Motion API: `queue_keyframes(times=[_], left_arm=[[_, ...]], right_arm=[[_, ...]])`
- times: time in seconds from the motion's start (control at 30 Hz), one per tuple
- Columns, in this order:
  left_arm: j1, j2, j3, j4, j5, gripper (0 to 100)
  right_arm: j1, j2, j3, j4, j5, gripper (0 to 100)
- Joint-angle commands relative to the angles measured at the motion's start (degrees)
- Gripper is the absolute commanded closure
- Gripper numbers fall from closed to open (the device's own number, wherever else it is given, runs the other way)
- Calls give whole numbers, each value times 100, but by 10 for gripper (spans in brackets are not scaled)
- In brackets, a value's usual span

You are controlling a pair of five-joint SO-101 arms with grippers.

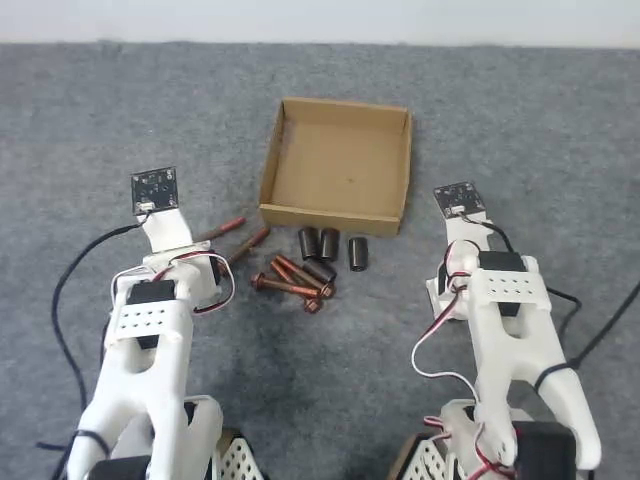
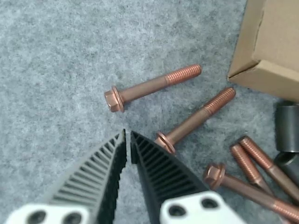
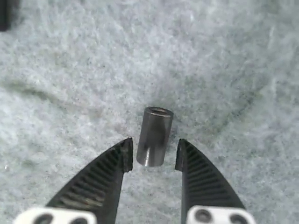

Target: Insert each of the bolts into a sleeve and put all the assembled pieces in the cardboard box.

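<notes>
The left gripper (image 2: 127,134) hovers near the middle of the table (image 1: 560,120), jaws all but closed and empty, just beside the head of a bolt (image 2: 195,117). More bolts (image 1: 290,283) and four sleeves (image 1: 329,243) lie before the cardboard box (image 1: 333,217), which holds nothing. Rightward, the right gripper (image 3: 154,150) stands open astride a fifth sleeve (image 3: 156,130), touching neither side. Grasping is the step in hand, I judge: close on that sleeve, then fetch a bolt.
</notes>
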Motion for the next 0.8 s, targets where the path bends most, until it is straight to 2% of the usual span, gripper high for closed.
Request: queue_keyframes(times=[0.0,0.17,0.77], left_arm=[[44,-123,-84,-123,44,987],[44,-123,-75,-123,44,987],[35,-123,-66,-123,44,987]], right_arm=[[31,4,-149,-286,105,868],[40,13,185,-699,114,868],[40,664,0,-462,387,868]])
